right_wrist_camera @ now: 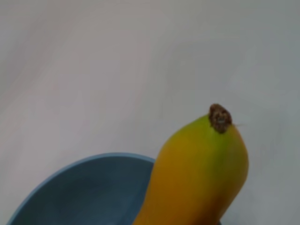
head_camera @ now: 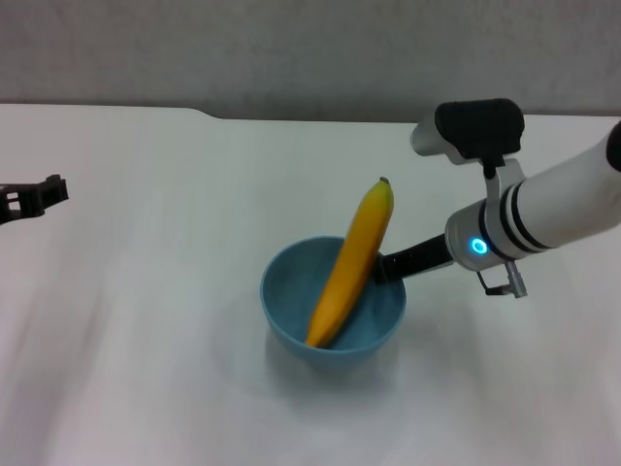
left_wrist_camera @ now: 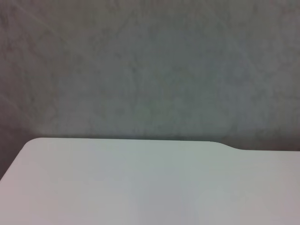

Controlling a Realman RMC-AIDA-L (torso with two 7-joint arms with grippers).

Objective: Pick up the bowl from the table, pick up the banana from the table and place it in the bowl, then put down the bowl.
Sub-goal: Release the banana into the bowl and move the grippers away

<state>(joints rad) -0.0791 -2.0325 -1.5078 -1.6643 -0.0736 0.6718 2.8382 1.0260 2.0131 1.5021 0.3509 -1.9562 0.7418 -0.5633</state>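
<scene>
One white worktop fills nearly all of my head view, and I can see its shallow notch along the far edge, left of centre. My left wrist view shows only that far edge, its notch step and the grey wall behind it.

My right arm comes in from the right edge, its white forearm sloping down toward the middle of the worktop. The right end effector sits at the bowl's right rim, just behind the banana; its dark fingers appear clamped on that rim, but the banana covers the tips, so I cannot tell for certain how far they are closed.

The bowl, light blue and glossy, is near the middle of the worktop, a little toward the near edge and the right. I cannot tell whether its base rests on the surface or hangs just above it.

The banana stands steeply tilted in the bowl, its lower end down inside against the near wall, its upper part leaning over the far-right rim and rising well above it. In my right wrist view its dark tip sticks up close by.

My left end effector is parked at the left edge, well apart from the bowl, and I cannot make out its opening.
</scene>
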